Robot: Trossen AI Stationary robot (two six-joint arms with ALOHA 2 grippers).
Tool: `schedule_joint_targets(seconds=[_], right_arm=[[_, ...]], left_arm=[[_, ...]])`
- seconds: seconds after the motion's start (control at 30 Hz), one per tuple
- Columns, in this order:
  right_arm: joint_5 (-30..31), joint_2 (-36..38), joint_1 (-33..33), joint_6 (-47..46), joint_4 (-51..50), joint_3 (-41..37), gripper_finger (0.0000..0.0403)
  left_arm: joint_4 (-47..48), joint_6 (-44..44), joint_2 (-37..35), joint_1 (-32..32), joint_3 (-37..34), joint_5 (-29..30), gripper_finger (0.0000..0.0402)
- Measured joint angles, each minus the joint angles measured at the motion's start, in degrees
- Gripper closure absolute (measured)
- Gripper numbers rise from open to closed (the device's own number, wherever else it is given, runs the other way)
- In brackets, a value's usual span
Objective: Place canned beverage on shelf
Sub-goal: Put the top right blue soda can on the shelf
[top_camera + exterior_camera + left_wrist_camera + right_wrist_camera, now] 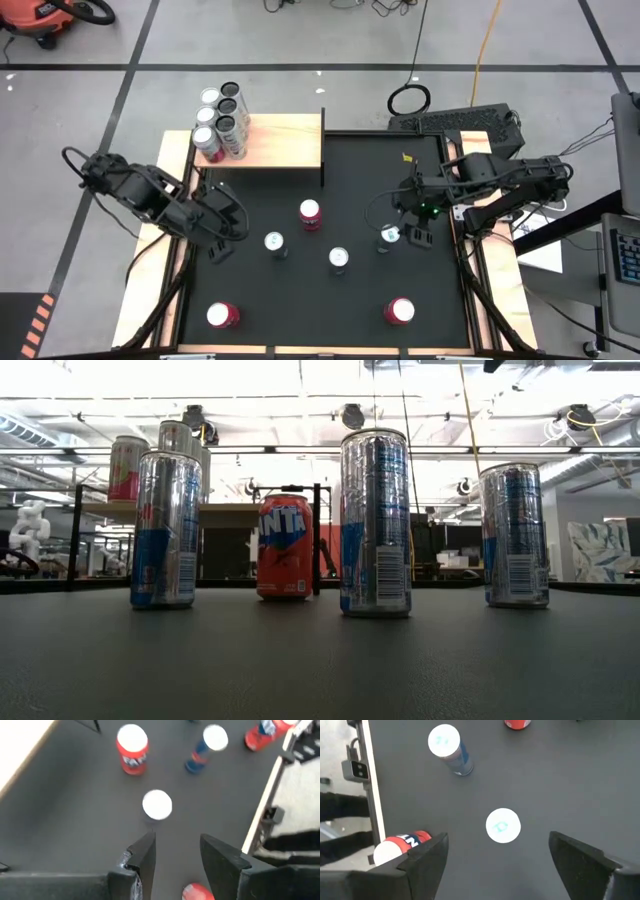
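1. While both arms hover over the mat, neither holds anything. The right gripper [495,857] has its fingers spread wide, with a slim can [503,825] standing just ahead between them; judged, it is lined up to take this can from above.
2. The left gripper [175,855] has its fingers partly apart and empty. Another slim can [157,804] stands ahead on its line, apart from the fingers.
3. Fingers on both grippers are dark, flat, blunt-ended plates; I judge that flat faces on a round, smooth can wall call for a centred grip.
4. Loose cans on the mat [260,290]: three slim silver-and-blue ones and three shorter red or orange ones, all upright and well apart, which leaves room for fingers either side.
5. The mat is black, matt and flat.
6. The shelf [285,140] is a pale wood board with visible grain on thin black supports, at the far left of the table. Six cans [222,122] already stand clustered at its left end; the rest of the board is bare, so space remains.
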State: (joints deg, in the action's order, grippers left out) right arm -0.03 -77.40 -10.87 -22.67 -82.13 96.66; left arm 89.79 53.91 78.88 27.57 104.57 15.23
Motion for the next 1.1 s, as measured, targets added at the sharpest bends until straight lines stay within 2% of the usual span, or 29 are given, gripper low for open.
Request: schedule_joint_targets(seconds=[0.23, 0.4, 0.6, 0.7, 0.87, 1.1], right_arm=[[0.3, 0.0, 0.0, 2.9, 1.0, 0.0, 0.0079], [3.0, 0.0, 0.1, 1.7, 1.0, 0.0, 0.0079], [2.8, 0.0, 0.4, -2.6, 0.3, 0.0, 0.0079], [0.7, 0.0, 0.4, -4.2, -0.4, 0.0, 0.0079], [0.1, 0.0, 0.0, -4.4, 0.7, 0.0, 0.0079], [3.3, 0.2, -1.1, -8.3, 1.9, -1.8, 0.0088]], left_arm=[[-1.4, -4.9, 2.0, 0.2, 0.0, -0.8, 0.0252], [0.1, -5.0, 4.2, 0.2, 0.0, 4.7, 0.0252], [-2.5, -4.8, 4.5, -0.6, 0.0, 11.6, 0.0252], [-3.2, -4.9, 4.5, -0.6, 0.0, 15.2, 0.0252], [-2.1, -3.8, 4.5, -0.3, 0.0, 14.8, 0.0252], [-1.4, 2.5, 4.3, 0.4, 0.0, 16.1, 0.0252]])
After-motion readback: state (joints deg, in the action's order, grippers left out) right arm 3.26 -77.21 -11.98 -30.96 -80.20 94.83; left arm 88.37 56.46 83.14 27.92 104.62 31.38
